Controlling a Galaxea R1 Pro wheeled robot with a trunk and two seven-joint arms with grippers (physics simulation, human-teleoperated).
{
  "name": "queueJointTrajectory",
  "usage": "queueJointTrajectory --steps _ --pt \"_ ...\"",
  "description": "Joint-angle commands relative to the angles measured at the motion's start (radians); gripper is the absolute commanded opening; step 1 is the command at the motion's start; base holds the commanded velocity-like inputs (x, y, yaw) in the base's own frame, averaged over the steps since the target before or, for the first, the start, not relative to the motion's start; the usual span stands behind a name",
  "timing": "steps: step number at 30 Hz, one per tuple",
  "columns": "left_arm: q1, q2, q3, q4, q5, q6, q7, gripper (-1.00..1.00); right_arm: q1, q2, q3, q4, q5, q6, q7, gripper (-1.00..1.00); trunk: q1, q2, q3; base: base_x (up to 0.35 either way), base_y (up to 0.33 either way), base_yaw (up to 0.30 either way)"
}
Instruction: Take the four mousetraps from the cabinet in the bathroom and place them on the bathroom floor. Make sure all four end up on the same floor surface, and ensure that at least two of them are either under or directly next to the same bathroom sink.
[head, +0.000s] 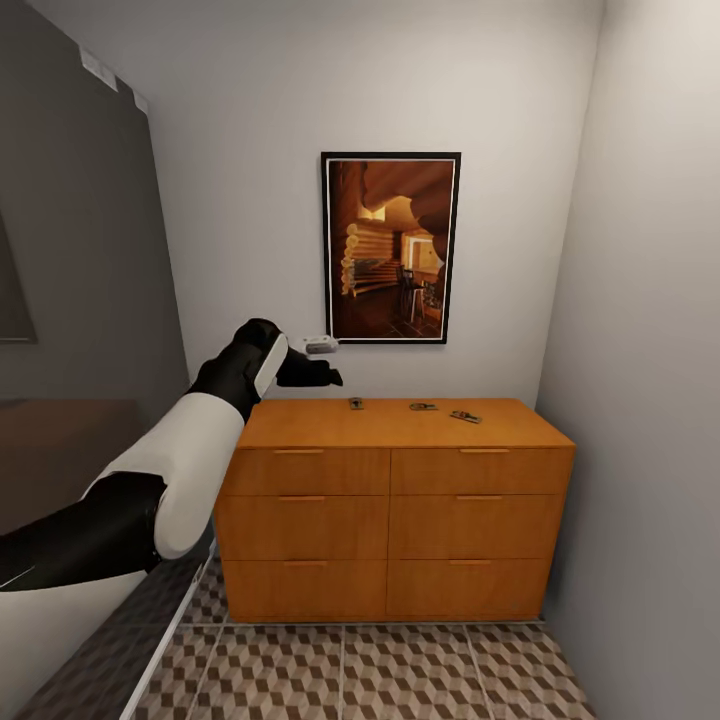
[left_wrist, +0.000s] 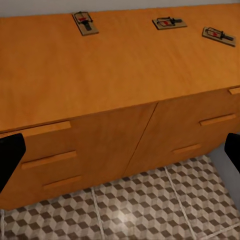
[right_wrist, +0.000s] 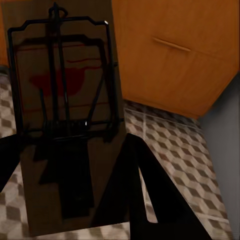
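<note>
While held up level with the chest of drawers (head: 395, 505), reached toward its near-left corner with the left gripper (head: 322, 377), fingers spread wide: in the left wrist view, dark fingertips (left_wrist: 10, 160) sat at opposite edges with nothing between them but drawer fronts and tiled floor (left_wrist: 150, 210). Saw three mousetraps on the flat wooden top, all toward the back edge near the wall: one (left_wrist: 84, 22) at the left, one (left_wrist: 169, 22) in the middle, one (left_wrist: 218, 35) furthest right and slightly nearer the front. From the head, same three in a row: (head: 356, 403), (head: 422, 406), (head: 465, 416). Lay well apart from the open left fingers, none touching them. In the right wrist view, gripped a fourth mousetrap (right_wrist: 62, 115) in the right gripper (right_wrist: 90, 165), board pressed close to the camera and in shadow, black spring bar and red patch facing the lens, dark finger (right_wrist: 160, 200) closed against its edge. Behind it, drawers (right_wrist: 175, 55) and cube-patterned tiles (right_wrist: 170, 135). Framed picture (head: 390, 247) hung on the wall above the chest.
</note>
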Motion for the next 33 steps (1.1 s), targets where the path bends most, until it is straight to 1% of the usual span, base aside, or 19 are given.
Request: queueJointTrajectory --steps 1,3,4,5,7,12,16,18,21,22,23,24,25,26,27,28,29,31,33 --pt "0.000 0.000 0.001 -0.001 -0.001 0.004 -0.002 1.00 0.003 0.000 -0.002 -0.003 0.004 0.000 -0.008 -1.00 0.000 -0.001 -0.001 0.000 0.000 0.000" --pt "0.001 0.000 0.001 0.003 -0.002 0.004 0.000 1.00 0.006 0.000 -0.021 -0.008 -0.002 0.000 -0.008 -1.00 0.000 -0.001 -0.001 0.000 0.000 0.000" --pt "0.001 0.000 0.001 0.011 -0.003 0.003 0.020 1.00 0.002 0.001 -0.076 -0.020 -0.030 0.000 -0.007 -1.00 0.000 -0.001 -0.001 0.000 0.000 0.000" --pt "0.001 0.000 0.001 0.014 -0.002 0.004 0.045 1.00 -0.006 0.001 -0.111 -0.024 -0.048 0.000 -0.006 -1.00 0.000 -0.001 -0.001 0.000 0.000 0.000" --pt "0.001 0.000 0.001 0.016 -0.001 0.004 0.082 1.00 -0.022 0.000 -0.150 -0.028 -0.066 0.000 -0.004 -1.00 0.000 -0.001 -0.001 0.000 0.000 0.000" --pt "0.001 0.000 0.001 0.018 0.003 0.004 0.133 1.00 -0.042 -0.013 -0.188 -0.029 -0.084 0.000 0.025 -1.00 0.000 -0.001 -0.001 0.000 0.000 0.000" --pt "0.001 0.000 0.001 0.020 0.004 0.003 0.143 1.00 -0.066 -0.032 -0.208 -0.028 -0.117 0.000 0.123 -1.00 0.000 -0.001 -0.001 0.000 0.000 0.000" --pt "0.001 0.000 0.001 0.020 0.004 0.003 0.145 1.00 -0.086 -0.040 -0.223 -0.028 -0.158 0.000 0.195 -1.00 0.000 -0.001 -0.001 0.000 0.000 0.000" --pt "0.004 0.000 0.001 0.019 0.005 0.003 0.146 1.00 -0.102 -0.046 -0.250 -0.028 -0.274 0.000 0.389 -1.00 0.000 -0.001 -0.001 0.000 0.000 0.000" --pt "0.005 0.000 0.001 0.019 0.005 0.003 0.146 1.00 -0.103 -0.047 -0.254 -0.028 -0.296 0.000 0.423 -1.00 0.000 -0.001 -0.001 0.000 0.000 0.000" --pt "0.005 0.000 0.001 0.020 0.005 0.003 0.147 1.00 -0.104 -0.050 -0.263 -0.027 -0.343 0.000 0.488 -1.00 0.000 -0.001 -0.001 0.000 0.000 0.000" --pt "0.005 0.000 0.001 0.019 0.005 0.003 0.147 1.00 -0.104 -0.053 -0.267 -0.027 -0.368 0.000 0.520 -1.00 0.000 -0.001 -0.001 0.000 0.000 0.000" --pt "0.006 0.000 0.001 0.019 0.005 0.003 0.147 1.00 -0.100 -0.062 -0.274 -0.027 -0.417 0.000 0.578 -1.00 0.000 -0.001 -0.001 0.000 0.000 0.000" --pt "0.006 0.000 0.001 0.019 0.005 0.003 0.147 1.00 -0.098 -0.067 -0.276 -0.027 -0.442 0.000 0.605 -1.00 0.000 -0.001 -0.001 0.000 0.000 0.000" --pt "0.006 0.000 0.001 0.019 0.005 0.003 0.148 1.00 -0.093 -0.077 -0.279 -0.027 -0.488 0.000 0.656 -1.00 0.000 -0.001 -0.001 0.000 0.000 0.000" --pt "0.006 0.000 0.002 0.019 0.005 0.003 0.147 1.00 -0.088 -0.081 -0.280 -0.027 -0.510 0.000 0.679 -1.00 0.000 -0.001 -0.001 0.000 0.000 0.000" --pt "0.006 0.000 0.001 0.019 0.005 0.003 0.147 1.00 -0.072 -0.085 -0.281 -0.027 -0.550 0.000 0.721 -1.00 0.000 -0.001 -0.001 0.000 0.000 0.000" --pt "0.006 0.000 0.001 0.019 0.005 0.003 0.148 1.00 -0.047 -0.089 -0.283 -0.027 -0.597 0.000 0.762 -1.00 0.000 -0.001 -0.001 0.000 0.000 0.000" --pt "0.006 0.000 0.001 0.019 0.006 0.003 0.148 1.00 -0.028 -0.091 -0.283 -0.028 -0.624 0.000 0.785 -1.00 0.000 -0.001 -0.001 0.000 0.000 0.000"
